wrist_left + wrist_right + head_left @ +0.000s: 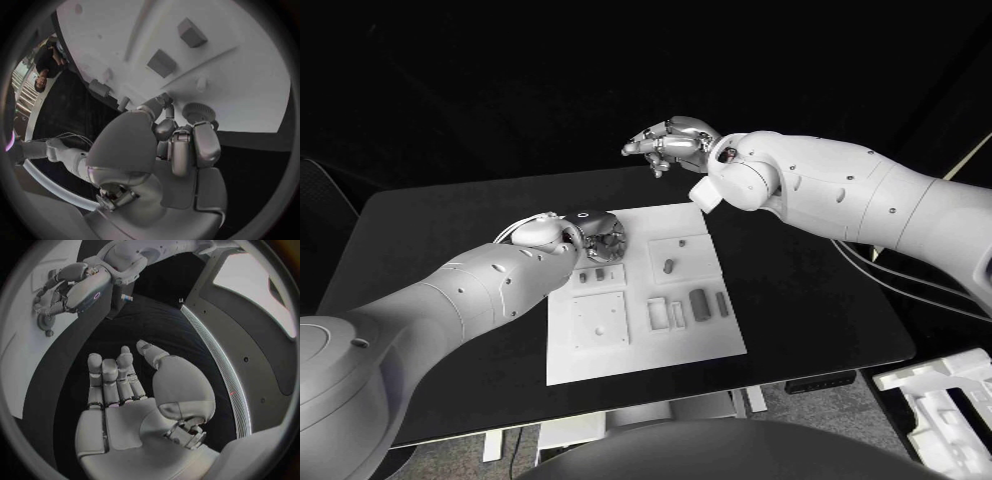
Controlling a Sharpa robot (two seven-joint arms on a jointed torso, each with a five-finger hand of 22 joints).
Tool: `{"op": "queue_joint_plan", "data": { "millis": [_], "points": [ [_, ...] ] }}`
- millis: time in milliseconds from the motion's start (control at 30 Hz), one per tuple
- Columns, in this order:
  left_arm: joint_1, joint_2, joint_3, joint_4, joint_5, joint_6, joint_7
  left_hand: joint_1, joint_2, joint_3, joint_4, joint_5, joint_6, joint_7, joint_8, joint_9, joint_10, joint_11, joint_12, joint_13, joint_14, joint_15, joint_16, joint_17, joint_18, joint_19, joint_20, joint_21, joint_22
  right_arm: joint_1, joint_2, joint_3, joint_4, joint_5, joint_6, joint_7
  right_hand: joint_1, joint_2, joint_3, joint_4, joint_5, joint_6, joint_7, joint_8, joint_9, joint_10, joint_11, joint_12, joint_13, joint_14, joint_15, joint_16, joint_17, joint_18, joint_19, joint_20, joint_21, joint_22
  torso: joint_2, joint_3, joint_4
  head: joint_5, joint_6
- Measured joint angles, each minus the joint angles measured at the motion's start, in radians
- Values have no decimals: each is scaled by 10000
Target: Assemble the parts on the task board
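**Head view: left hand down at the board's far-left corner, right hand lifted clear**

Head view, working from the near edge outward: the white task board (643, 345) lies in the middle of the black table (805, 300). At its 7 o'clock corner sits a square raised plate (600, 320). Toward 4 o'clock are shallow rectangular recesses; two of them hold upright grey parts (700, 306), while the recess (658, 314) just beside them at 9 o'clock looks unfilled. Farther out, a square panel (675, 256) at 1 o'clock carries two small dark parts (671, 266). Two little grey blocks (596, 274) stand near the board's 9 o'clock edge.

The left hand (583, 238) is at the board's 11 o'clock corner, its fingers curled down over a round ribbed part (199, 112). In the left wrist view that round part lies on the board right at the fingertips (164, 100), touching or nearly so; whether the hand truly grips it cannot be told, since the fingers hide the contact. Two grey blocks (162, 62) stand on the board beyond the fingers.

Farthest out, the right hand (669, 144) hangs above the table past the board's 12 o'clock edge, well apart from every part. The right wrist view shows its palm flat, fingers (110, 380) straight and side by side, thumb set off to one side, holding nothing.
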Motion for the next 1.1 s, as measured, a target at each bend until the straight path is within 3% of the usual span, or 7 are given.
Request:
{"op": "queue_joint_plan", "data": {
  "millis": [133, 367, 533, 667, 800, 1100],
  "points": [
    [23, -113, 0, 215, 26, -3, -15, 0, 0, 0, 0, 0, 0, 0, 0, 2, 0, 0, 0, 0, 0, 0, 0, 0, 0, 0, 0, 0, -1, 0, -44, 0, 17, 0, 0, 0, 0, 0, 0, 0, 0, 0, 0, 0, 0, 0, 0, 0, 0, 0, 0, 0, 0, 0, 0, 0, 0, 0, -4, 0, 12, 18, 12],
    [206, -573, 25, 832, 42, 7, -140, 0, 0, 0, 0, 0, 0, 0, 0, 1, 0, 0, 0, 9, 0, 0, 0, -1, -1, 0, 0, 0, -2, 0, -168, 0, 57, 0, -1, 1, 0, 0, 0, 0, 0, 0, 0, 0, 0, 0, 0, 0, -1, 0, 0, 0, -1, 0, 0, 0, 0, 0, -6, -12, 36, 56, 31],
    [306, -872, 276, 1253, 54, 6, -240, 0, 0, 0, 0, 0, 0, 0, -1, 0, 1, 1, -1, 8, 0, 0, 0, -1, -1, 0, 1, 0, 7, -1, -232, 0, 62, -1, 0, 1, 0, 0, 0, 0, 0, 0, 0, 0, 0, 0, 0, 0, 0, 0, 0, 0, -2, -1, 0, 0, 0, 0, -25, -31, 87, 84, 33],
    [345, -1005, 371, 1395, 74, 5, -293, 0, 0, -1, 0, 0, 0, 0, -2, 3, 1, 1, -1, 7, 0, 0, 0, -1, 0, -1, 1, 0, 7, -1, -248, 0, 67, -1, 0, 1, 0, 0, 0, 0, 0, 0, 0, 0, 0, 0, 0, 0, -1, 0, 0, 0, 2, 0, 0, 0, 0, 0, -51, -64, 146, 61, 7],
    [360, -1096, 374, 1413, 107, 22, -344, 1, -1, -1, 0, 0, 0, 0, -3, 10, 2, 2, -1, 7, 0, 0, 0, -1, 0, -14, 15, 0, 6, -1, -252, 0, 67, -1, 1, 1, 0, 0, 0, 0, 0, 0, 0, 0, 0, 0, 0, 0, -1, 0, 0, 0, 7, 0, 0, 0, 0, 0, -70, -105, 202, 52, -12],
    [358, -1251, 364, 1389, 167, 167, -434, 1, -1, -1, 0, 0, 0, 0, -13, 10, 5, 4, -1, 6, 0, 0, 0, -2, 1, -15, 15, 0, 5, 0, -269, 0, 56, -1, 3, 4, 0, 0, 0, 0, 0, 0, 0, 0, 0, 0, 0, 0, 6, 0, 0, 0, 5, 0, 0, 0, 0, 0, -61, -117, 200, 107, -28]
  ]
}}
